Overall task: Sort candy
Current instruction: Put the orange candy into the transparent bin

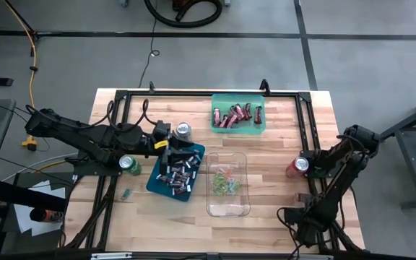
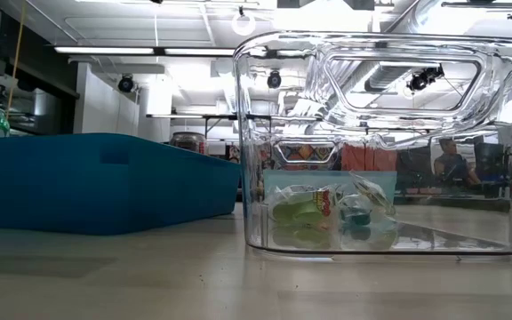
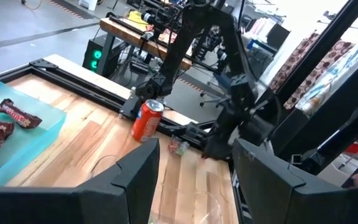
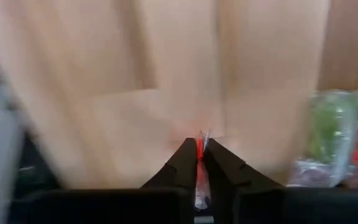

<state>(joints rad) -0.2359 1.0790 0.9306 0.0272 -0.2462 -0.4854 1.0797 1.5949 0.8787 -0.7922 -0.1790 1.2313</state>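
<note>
The right gripper (image 4: 198, 163), clamped on a small red-wrapped candy (image 4: 199, 149), should be carried low to the clear rectangular plastic bin of small wrapped candies; the left gripper (image 3: 194, 168) hangs spread over the blue tray (image 1: 196, 153)

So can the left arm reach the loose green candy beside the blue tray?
Probably yes: the candy lies in the open, and the left gripper is open and empty; only the green can stands close.

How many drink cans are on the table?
3: a silver can beside the blue tray's far corner, a green can left of that tray, a red can near the right edge. More may be hidden.
</note>
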